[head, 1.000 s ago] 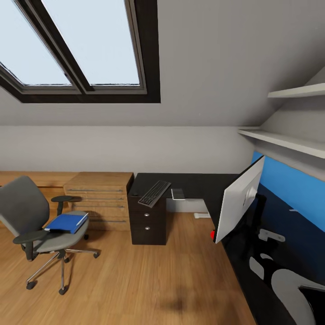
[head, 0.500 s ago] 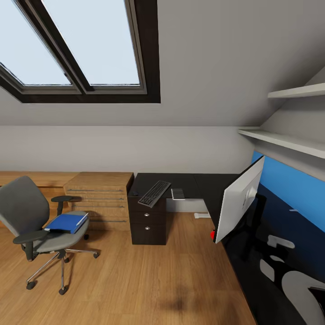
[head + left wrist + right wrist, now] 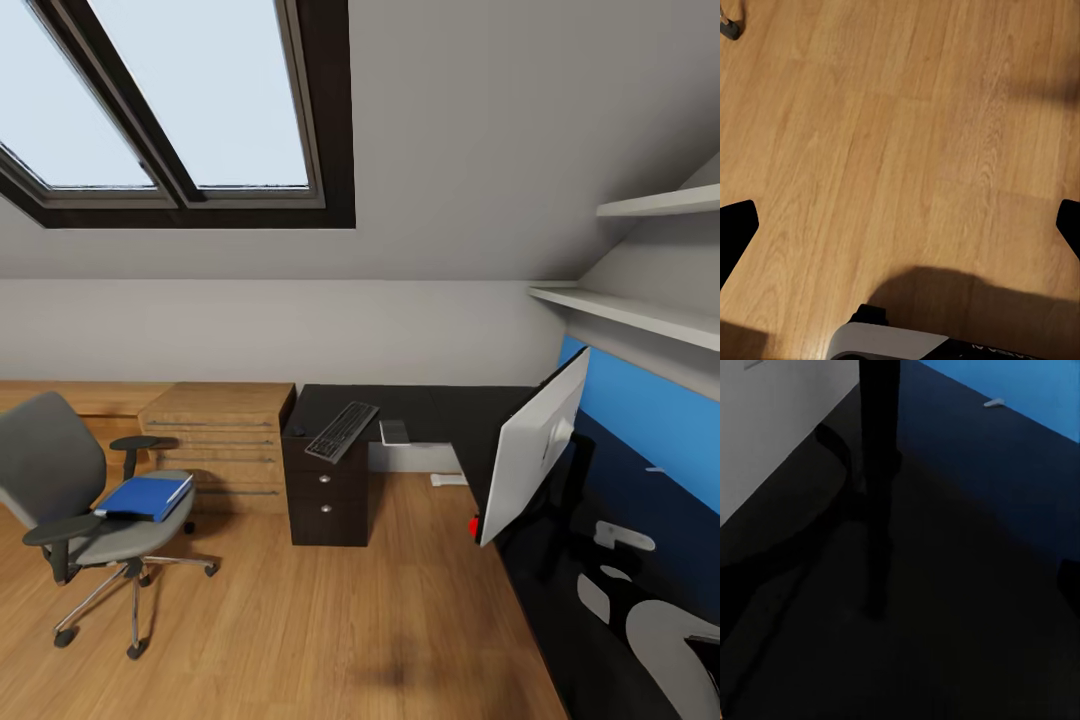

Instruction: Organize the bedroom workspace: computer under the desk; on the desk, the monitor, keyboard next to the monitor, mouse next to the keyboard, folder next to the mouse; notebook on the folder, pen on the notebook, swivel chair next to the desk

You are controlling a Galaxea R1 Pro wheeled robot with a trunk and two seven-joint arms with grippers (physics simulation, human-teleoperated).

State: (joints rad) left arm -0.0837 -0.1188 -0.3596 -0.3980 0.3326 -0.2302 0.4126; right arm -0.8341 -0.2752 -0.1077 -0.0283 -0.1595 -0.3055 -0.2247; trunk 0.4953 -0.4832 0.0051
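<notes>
Desk (image 3: 945, 645) first, glossy black top right under the right gripper (image 3: 900, 585), close beneath the fingers. 1 dark fingertip (image 3: 1069, 579) just made out against the black, the other lost in it, so cannot tell whether released or clenched. Just beyond those fingers, the monitor (image 3: 879, 435), black post and curved foot planted on the desk top. Past that, a blue wall panel (image 3: 1020, 397).

Over to the left gripper (image 3: 900, 229): 2 black fingertips (image 3: 735, 232) spread wide apart, released, nothing between them. Bare wooden floor (image 3: 900, 112) below the fingers, and 1 chair caster (image 3: 729, 28) well beyond them.

From the head camera now, moving outward. Monitor (image 3: 530, 450) seen edge-on, pale back showing, red dot (image 3: 473, 524) at its lower corner, standing on the near wing of the desk (image 3: 420, 405). Farther along, on the far wing above the drawer unit (image 3: 327, 495) with 2 round knobs: keyboard (image 3: 342, 430) lying at an angle, notebook (image 3: 394, 430) just beside it, apart from it. Mouse too small to be sure of.

Well apart from both grippers, swivel chair (image 3: 60, 470) out on the floor, clear of the desk, blue folder (image 3: 147, 496) flat on its seat. Behind it, against the desk's end, a light wooden chest (image 3: 220, 440). Farthest off: 2 shelves (image 3: 640, 315) and a skylight (image 3: 180, 100) in the sloping ceiling.
</notes>
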